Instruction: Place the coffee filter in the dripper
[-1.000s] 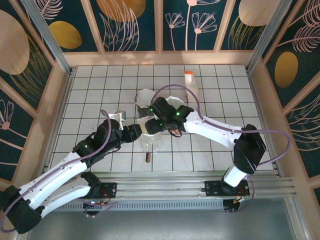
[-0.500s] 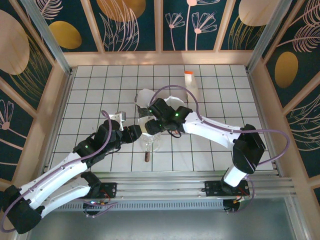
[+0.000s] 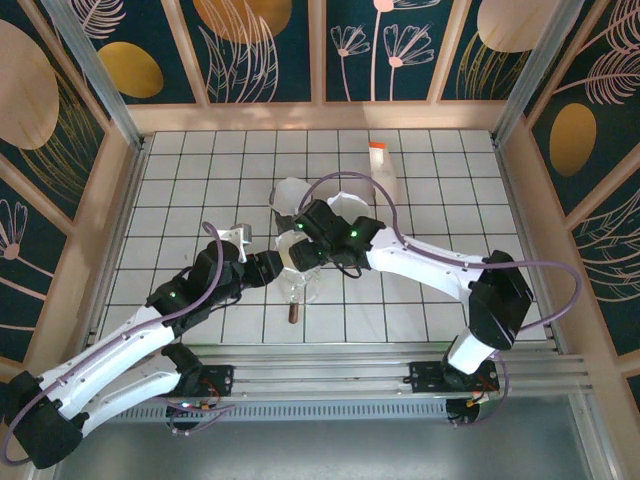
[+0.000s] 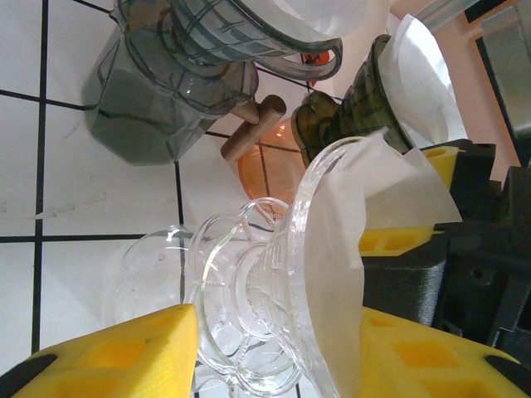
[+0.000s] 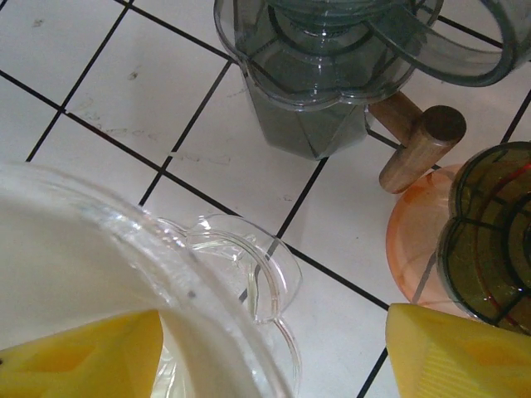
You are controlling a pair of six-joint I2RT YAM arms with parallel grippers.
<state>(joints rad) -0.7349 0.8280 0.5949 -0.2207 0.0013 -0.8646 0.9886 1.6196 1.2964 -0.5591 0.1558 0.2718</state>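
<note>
A clear glass dripper (image 3: 300,286) stands on the white tiled table (image 3: 200,180) near the front middle. My left gripper (image 3: 280,268) is half open near it, with the yellow fingers (image 4: 108,352) on either side of the glass (image 4: 232,274). A white coffee filter (image 4: 348,240) lies inside the dripper's cone, and one corner sticks out past the rim. My right gripper (image 3: 303,255) hangs over the dripper with its jaws wide apart. One finger (image 5: 75,356) is down inside on the filter (image 5: 66,265). The other finger (image 5: 465,348) is outside, beyond the dripper's handle (image 5: 257,265).
Just behind stand a smoked-grey dripper (image 5: 323,75), a wooden handle (image 5: 415,145), an orange saucer (image 5: 411,249) and a dark green dripper (image 5: 489,240) holding its own filter (image 4: 423,83). A bottle with an orange cap (image 3: 383,170) stands farther back. Wooden rails wall the table.
My right gripper has stayed over the dripper. The left arm has stayed in place with its jaws half open.
</note>
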